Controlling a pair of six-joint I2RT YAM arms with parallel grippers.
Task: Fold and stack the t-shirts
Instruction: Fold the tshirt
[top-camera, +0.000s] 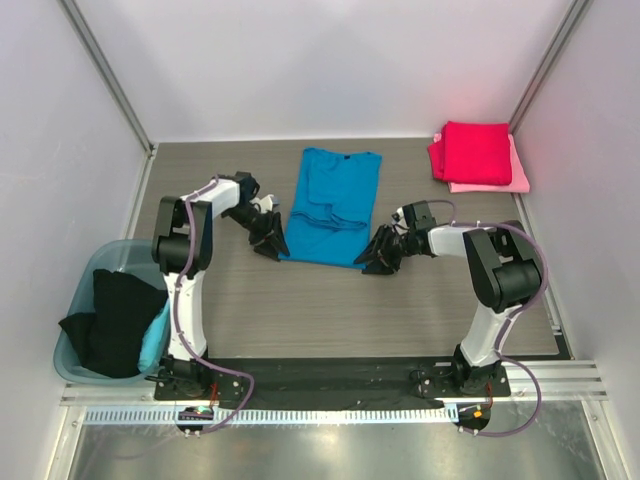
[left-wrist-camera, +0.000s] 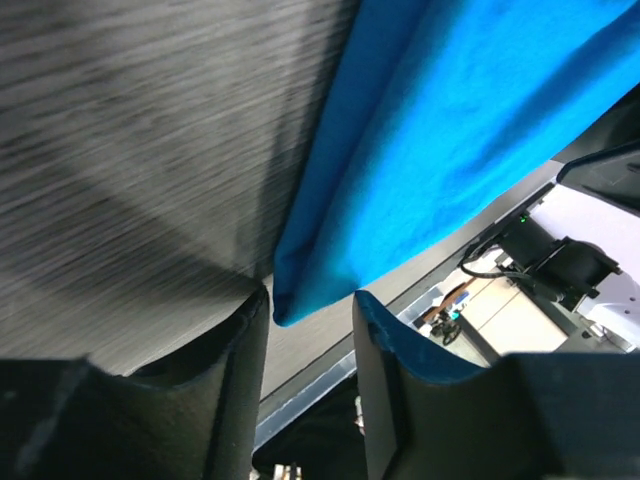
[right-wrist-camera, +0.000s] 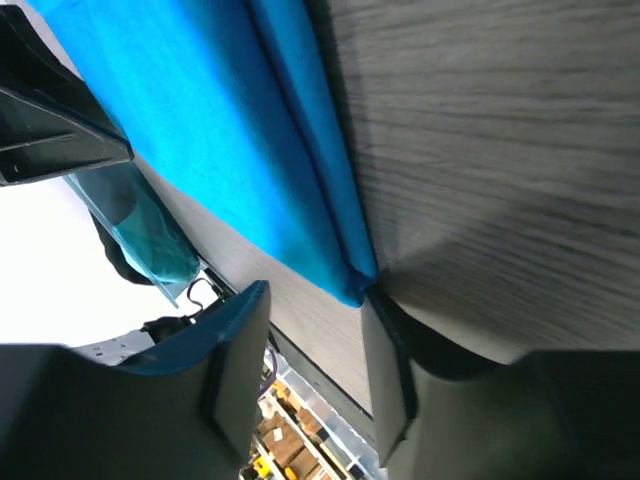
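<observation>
A bright blue t-shirt (top-camera: 330, 205), folded lengthwise into a narrow strip, lies at the middle of the table. My left gripper (top-camera: 268, 240) is low at its near left corner. In the left wrist view that gripper (left-wrist-camera: 310, 300) stands open with the blue corner (left-wrist-camera: 300, 295) lying between its fingertips. My right gripper (top-camera: 380, 252) is at the shirt's near right corner. In the right wrist view it (right-wrist-camera: 315, 295) is open, and the blue corner (right-wrist-camera: 350, 280) touches the tip of one finger (right-wrist-camera: 385, 350). A folded crimson t-shirt (top-camera: 472, 152) rests on a pale pink one (top-camera: 505, 182) at the back right.
A translucent teal tub (top-camera: 85, 285) stands off the table's left edge beside the left arm, with a black t-shirt (top-camera: 115, 320) hanging over its rim. White walls and metal posts (top-camera: 105, 70) enclose the table on three sides.
</observation>
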